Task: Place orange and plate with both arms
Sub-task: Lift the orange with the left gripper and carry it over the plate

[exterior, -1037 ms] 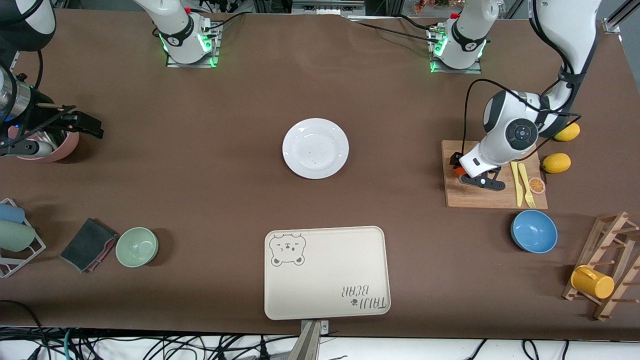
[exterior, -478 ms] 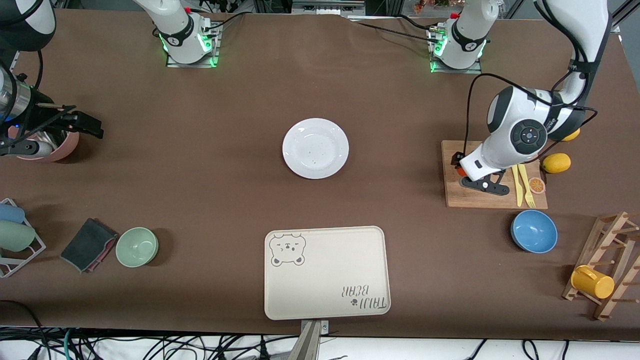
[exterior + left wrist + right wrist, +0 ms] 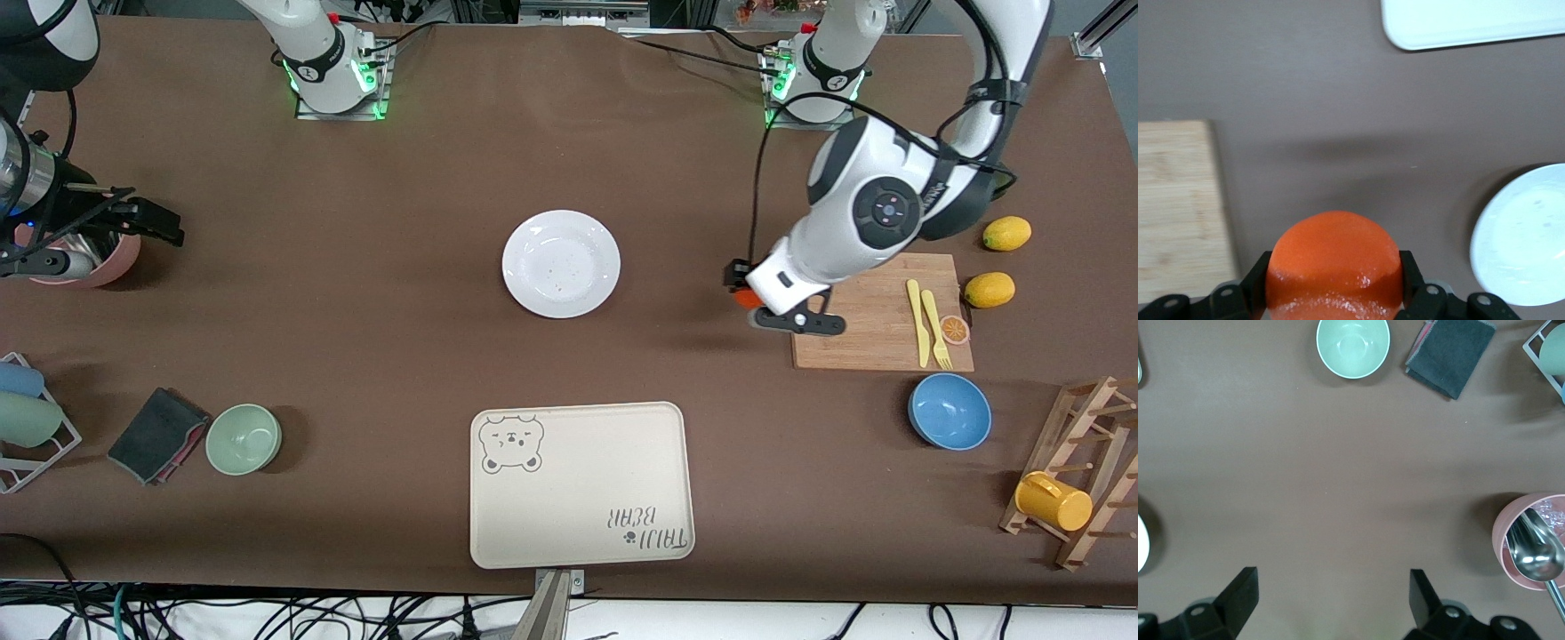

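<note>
- My right gripper (image 3: 151,222) waits at the right arm's end of the table, its fingers (image 3: 1238,590) spread wide and holding nothing, beside a pink cup (image 3: 84,262) with a metal spoon (image 3: 1535,550) in it.
- Nearer the front camera at that end sit a green bowl (image 3: 244,438) and a folded dark cloth (image 3: 158,435), just beside each other.
- The plate (image 3: 561,263) lies flat and bare on the brown table (image 3: 400,267), about midway between my two arms.
- A cream tray (image 3: 581,484) with a bear print lies nearer the front camera than the plate, well apart from it.
- My left gripper (image 3: 745,298) is pinched tight on the orange (image 3: 747,298), up in the air over bare table between the plate and the wooden board (image 3: 876,329). In my left wrist view the orange (image 3: 1333,263) fills the gap between my fingers (image 3: 1408,273).
- On the board lie a yellow knife and fork (image 3: 925,324) and an orange slice (image 3: 955,330).
- Two yellow lemons (image 3: 989,290) sit on the table beside the board, toward the left arm's end.
- A blue bowl (image 3: 949,411) stands nearer the front camera than the board.
</note>
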You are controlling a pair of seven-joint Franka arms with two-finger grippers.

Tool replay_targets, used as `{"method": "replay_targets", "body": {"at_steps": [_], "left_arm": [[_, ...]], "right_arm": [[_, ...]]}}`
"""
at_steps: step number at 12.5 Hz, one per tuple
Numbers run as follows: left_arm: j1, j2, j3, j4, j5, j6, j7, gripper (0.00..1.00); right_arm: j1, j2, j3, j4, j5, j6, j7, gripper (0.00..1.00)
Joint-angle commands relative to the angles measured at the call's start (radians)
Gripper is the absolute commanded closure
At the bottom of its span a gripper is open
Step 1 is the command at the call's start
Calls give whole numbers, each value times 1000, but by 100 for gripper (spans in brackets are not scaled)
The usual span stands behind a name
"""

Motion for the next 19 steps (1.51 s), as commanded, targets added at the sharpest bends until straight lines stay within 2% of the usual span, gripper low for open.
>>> {"method": "replay_targets", "body": {"at_steps": [1, 2, 5, 8, 9, 10, 11, 12, 16, 19], "left_arm": [[-133, 147, 1, 175, -18, -25, -237, 82], [-185, 184, 1, 209, -18, -22, -315, 82], [-313, 261, 1, 221, -19, -1, -485, 81], [-411, 356, 5, 217, -7, 200, -625, 78], [-423, 378, 7, 217, -7, 226, -641, 75], [-428, 381, 11, 212, -5, 229, -641, 68], [-426, 382, 11, 211, -5, 230, -641, 40], [-426, 387, 11, 211, -5, 230, -641, 2], [-399, 363, 17, 212, -5, 190, -639, 0], [-329, 262, 24, 221, 31, 67, -627, 0]], "right_arm": [[-4, 0, 1, 7, 18, -8, 9, 0], [-4, 1, 1, 7, 18, -8, 9, 0], [-4, 1, 1, 7, 18, -8, 9, 0], [-4, 1, 1, 7, 17, -8, 9, 0], [-4, 1, 1, 7, 17, -8, 9, 0], [-4, 1, 1, 7, 17, -8, 9, 0], [-4, 1, 1, 7, 18, -9, 7, 0], [-2, 1, 1, 7, 17, -9, 7, 0], [-4, 3, 1, 7, 18, -14, 1, 0], [-2, 12, 1, 6, 14, -14, -13, 0]]}}
